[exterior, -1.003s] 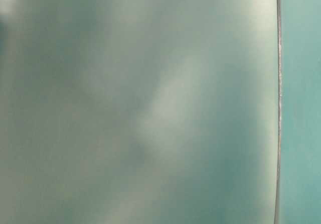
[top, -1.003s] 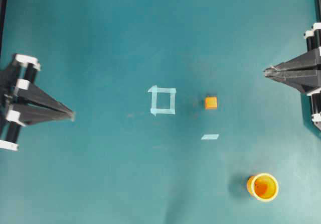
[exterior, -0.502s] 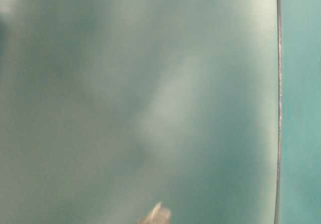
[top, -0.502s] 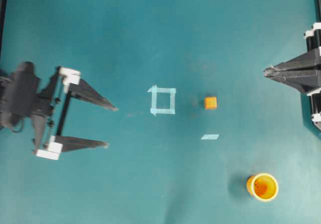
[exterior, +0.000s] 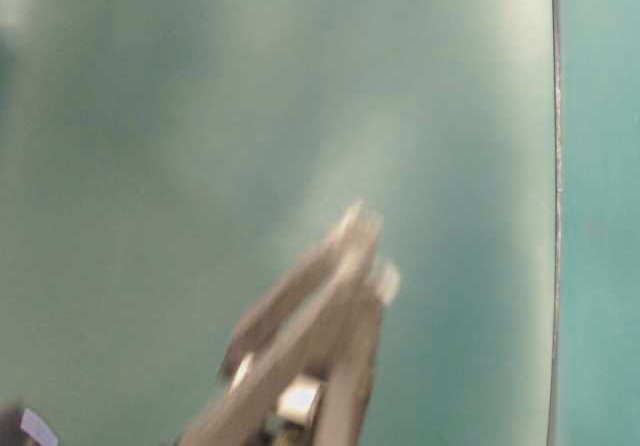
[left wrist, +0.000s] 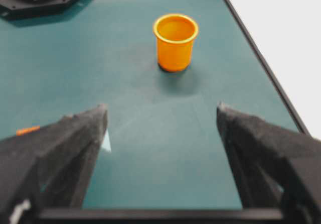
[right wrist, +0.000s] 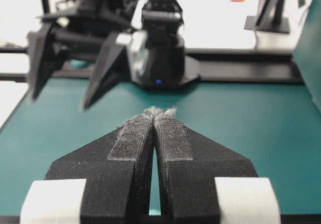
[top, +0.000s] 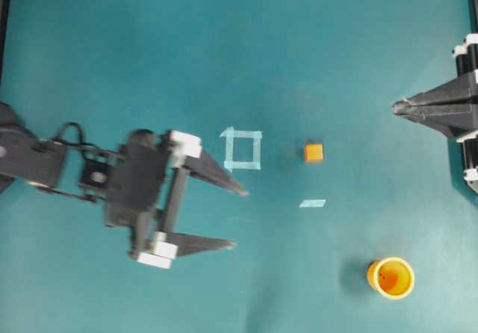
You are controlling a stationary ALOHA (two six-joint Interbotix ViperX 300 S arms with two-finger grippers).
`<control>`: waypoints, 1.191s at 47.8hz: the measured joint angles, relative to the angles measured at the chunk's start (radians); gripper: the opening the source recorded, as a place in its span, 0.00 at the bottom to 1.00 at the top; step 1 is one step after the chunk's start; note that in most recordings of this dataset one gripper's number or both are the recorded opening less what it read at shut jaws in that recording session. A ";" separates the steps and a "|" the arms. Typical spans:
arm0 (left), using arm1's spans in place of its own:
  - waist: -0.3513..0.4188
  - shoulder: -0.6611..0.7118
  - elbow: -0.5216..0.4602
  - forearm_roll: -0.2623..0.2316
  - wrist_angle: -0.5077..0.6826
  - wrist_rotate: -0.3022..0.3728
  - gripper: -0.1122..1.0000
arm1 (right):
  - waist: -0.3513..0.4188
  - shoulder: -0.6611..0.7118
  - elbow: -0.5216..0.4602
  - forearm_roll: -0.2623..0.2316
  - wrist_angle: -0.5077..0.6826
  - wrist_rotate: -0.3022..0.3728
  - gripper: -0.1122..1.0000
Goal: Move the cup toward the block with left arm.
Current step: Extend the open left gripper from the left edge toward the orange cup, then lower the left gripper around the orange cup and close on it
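The orange-yellow cup (top: 391, 278) stands upright at the lower right of the overhead view and also shows in the left wrist view (left wrist: 175, 41), ahead of the open fingers. The small orange block (top: 314, 152) sits right of centre; only a sliver of it shows at the left edge of the left wrist view (left wrist: 27, 130). My left gripper (top: 239, 218) is open and empty, well to the left of the cup; it also shows in the left wrist view (left wrist: 161, 111). My right gripper (top: 396, 107) is shut and empty at the right edge; it also shows in the right wrist view (right wrist: 159, 111).
A pale tape square outline (top: 243, 149) lies just beyond the left gripper's upper finger. A pale tape strip (top: 313, 203) lies between block and cup. The table's black edge (left wrist: 261, 63) runs close to the right of the cup. The table-level view shows only blurred fingers (exterior: 320, 326).
My left arm has reached out to the right across the table, its gripper going from shut to open over the second. The right arm, cup and block have not moved.
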 measured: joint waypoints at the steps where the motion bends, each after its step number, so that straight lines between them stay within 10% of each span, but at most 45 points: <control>1: -0.002 0.017 -0.014 0.000 0.002 0.000 0.86 | 0.000 0.000 0.000 0.000 0.000 -0.002 0.10; 57: -0.051 0.758 -0.779 0.000 0.156 -0.043 0.85 | 0.000 0.015 0.000 0.002 0.021 0.000 0.10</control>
